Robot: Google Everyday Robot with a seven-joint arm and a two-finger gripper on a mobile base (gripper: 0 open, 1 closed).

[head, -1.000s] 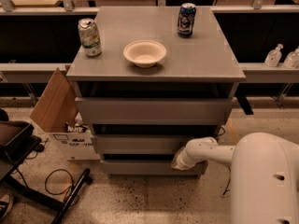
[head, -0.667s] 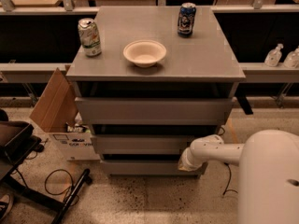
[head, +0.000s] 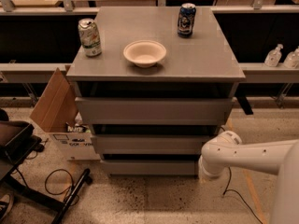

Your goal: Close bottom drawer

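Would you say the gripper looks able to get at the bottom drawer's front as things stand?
Probably yes: the gripper sits low by the right end of the bottom drawer, whose front faces outward with nothing standing between them.

Well above the tool [head: 202, 171], low at the cabinet's [head: 154, 110] right, the counter [head: 210, 55] holds a bowl [head: 145, 53], green can [head: 89, 37], blue can [head: 186, 20].
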